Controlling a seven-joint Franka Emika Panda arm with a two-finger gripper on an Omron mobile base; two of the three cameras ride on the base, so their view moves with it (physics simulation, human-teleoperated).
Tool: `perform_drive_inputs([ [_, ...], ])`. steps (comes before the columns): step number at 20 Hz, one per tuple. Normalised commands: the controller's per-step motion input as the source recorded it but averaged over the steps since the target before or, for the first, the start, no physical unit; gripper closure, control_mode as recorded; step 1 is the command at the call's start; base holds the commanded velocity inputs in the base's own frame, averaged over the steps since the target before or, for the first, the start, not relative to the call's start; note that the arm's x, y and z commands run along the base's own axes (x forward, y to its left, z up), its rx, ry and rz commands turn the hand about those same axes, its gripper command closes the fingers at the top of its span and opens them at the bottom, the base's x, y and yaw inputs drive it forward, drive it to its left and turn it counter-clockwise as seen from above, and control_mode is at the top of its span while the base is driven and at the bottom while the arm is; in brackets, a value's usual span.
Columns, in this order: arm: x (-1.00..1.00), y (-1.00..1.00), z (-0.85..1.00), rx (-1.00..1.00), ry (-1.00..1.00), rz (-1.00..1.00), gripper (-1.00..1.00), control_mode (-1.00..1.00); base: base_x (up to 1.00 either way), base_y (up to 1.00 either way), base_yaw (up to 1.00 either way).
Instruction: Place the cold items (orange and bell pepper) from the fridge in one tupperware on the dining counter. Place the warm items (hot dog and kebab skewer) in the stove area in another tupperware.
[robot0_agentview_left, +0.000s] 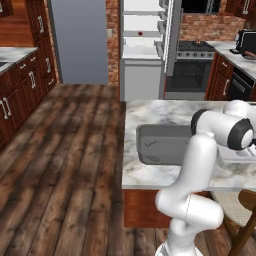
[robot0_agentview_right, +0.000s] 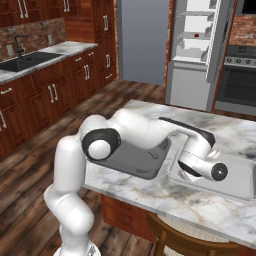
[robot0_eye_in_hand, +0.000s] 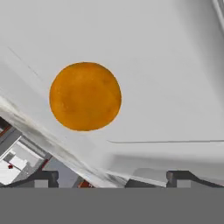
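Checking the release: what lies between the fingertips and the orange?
Only bare tupperware floor, in the hand view; the orange sits clear of the open gripper.

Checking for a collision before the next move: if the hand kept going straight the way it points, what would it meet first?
Most likely the orange lying in the white tupperware, or the floor beside it; depth is unclear.

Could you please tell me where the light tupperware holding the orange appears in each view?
Left base view: light tupperware at the right edge, behind the arm's elbow.
Right base view: lower right, under the wrist.
Hand view: its pale floor, beneath the orange.
Shared landmark: the open fridge.
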Motion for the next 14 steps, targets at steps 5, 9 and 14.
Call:
perform_drive_inputs([
  [5, -0.95, 0.11, 1.0, -0.09, -0.2, 0.09, -1.0, -1.0, 0.0, 0.0, 0.0],
  [9, -0.68, 0.82, 1.0, -0.34, 0.22, 0.2, -1.0, -1.0, 0.0, 0.0, 0.0],
  [14, -0.43, 1.0, 0.75, -0.59, 0.52, 0.27, -1.0, -1.0, 0.0, 0.0, 0.0],
])
